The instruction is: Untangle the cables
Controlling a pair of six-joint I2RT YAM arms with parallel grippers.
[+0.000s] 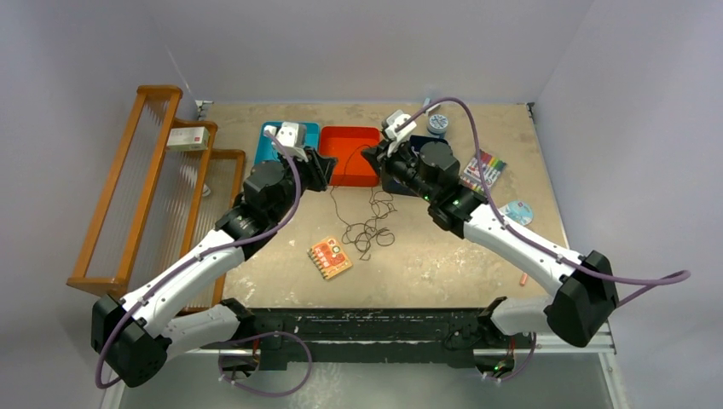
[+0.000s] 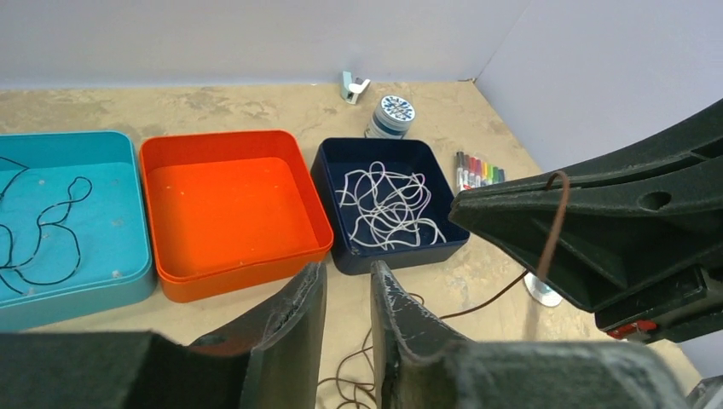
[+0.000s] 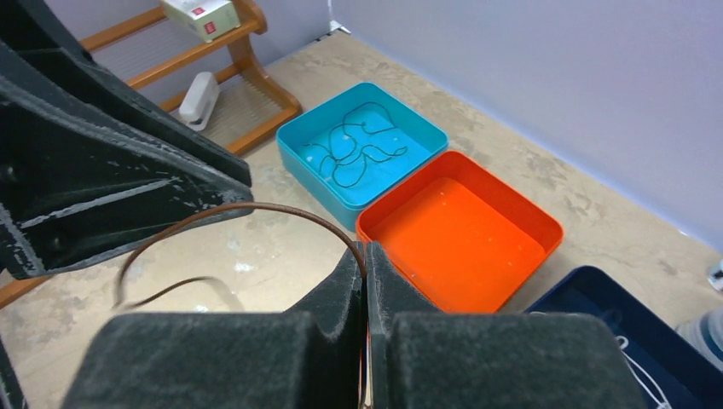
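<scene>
My right gripper (image 3: pixel 365 256) is shut on a thin brown cable (image 3: pixel 256 209), held above the table beside the empty orange tray (image 3: pixel 529 209). The cable arcs left from the jaws and hangs down to a loose tangle (image 1: pixel 367 230) on the table. My left gripper (image 2: pixel 348 274) is a little open with nothing between its jaws, facing the right gripper (image 2: pixel 477 209) from close by. In the top view the two grippers, left (image 1: pixel 328 170) and right (image 1: pixel 373 162), nearly meet. A white cable (image 2: pixel 388 204) lies in the navy tray (image 2: pixel 341 256). A black cable (image 3: pixel 354 149) lies in the teal tray (image 3: pixel 426 128).
A wooden rack (image 1: pixel 141 183) with a white box (image 1: pixel 187 138) stands at the left. An orange card (image 1: pixel 331 257) lies near the tangle. Marker pens (image 1: pixel 482 169), a tape roll (image 1: pixel 437 123) and a disc (image 1: pixel 516 211) lie at the right.
</scene>
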